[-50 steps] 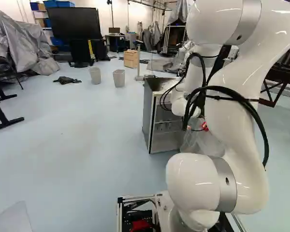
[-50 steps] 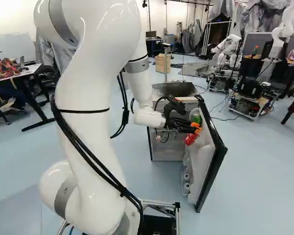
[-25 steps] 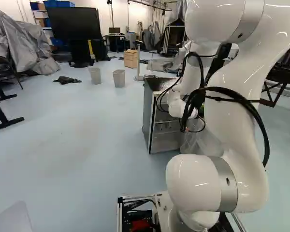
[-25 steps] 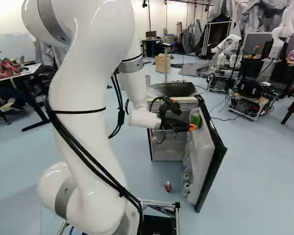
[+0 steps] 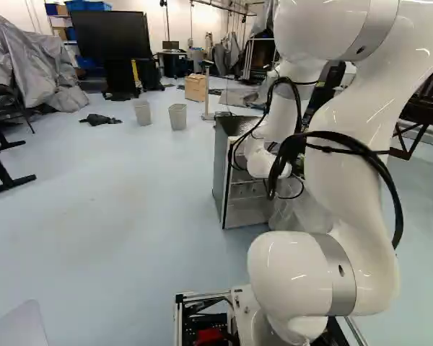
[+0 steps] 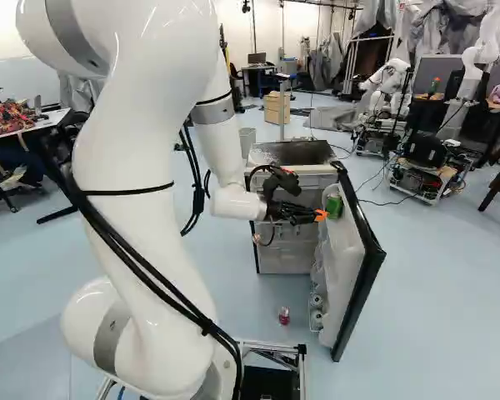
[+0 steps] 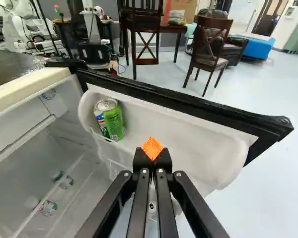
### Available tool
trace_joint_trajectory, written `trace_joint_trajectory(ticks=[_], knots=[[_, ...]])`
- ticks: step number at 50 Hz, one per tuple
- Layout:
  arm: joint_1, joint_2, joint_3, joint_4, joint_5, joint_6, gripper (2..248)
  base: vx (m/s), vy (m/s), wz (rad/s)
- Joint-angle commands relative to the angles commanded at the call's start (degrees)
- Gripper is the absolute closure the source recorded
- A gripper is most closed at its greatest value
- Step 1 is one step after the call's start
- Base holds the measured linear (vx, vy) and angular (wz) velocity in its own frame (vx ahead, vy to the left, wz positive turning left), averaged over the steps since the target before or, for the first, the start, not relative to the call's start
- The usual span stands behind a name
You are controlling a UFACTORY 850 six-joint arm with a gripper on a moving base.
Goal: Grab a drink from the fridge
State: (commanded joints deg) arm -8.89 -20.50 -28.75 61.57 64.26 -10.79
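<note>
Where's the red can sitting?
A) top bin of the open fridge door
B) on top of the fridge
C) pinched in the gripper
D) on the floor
D: the right base view shows the red can on the floor, just left of the open fridge door in that view; the gripper is shut with nothing in it.

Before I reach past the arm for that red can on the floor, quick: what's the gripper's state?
Gripper: closed, its orange pads together, holding nothing.
</note>
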Motion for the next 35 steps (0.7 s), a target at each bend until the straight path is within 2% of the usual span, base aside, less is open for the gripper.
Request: trace_joint_trajectory(ticks=[16,35], knots=[[2.6,1.5,2.1,-2.4,2.8,0.0,225,0.0,0.0,0.0],[4.5,2.5,3.5,-8.4,5.7,0.0,225,0.0,0.0,0.0]])
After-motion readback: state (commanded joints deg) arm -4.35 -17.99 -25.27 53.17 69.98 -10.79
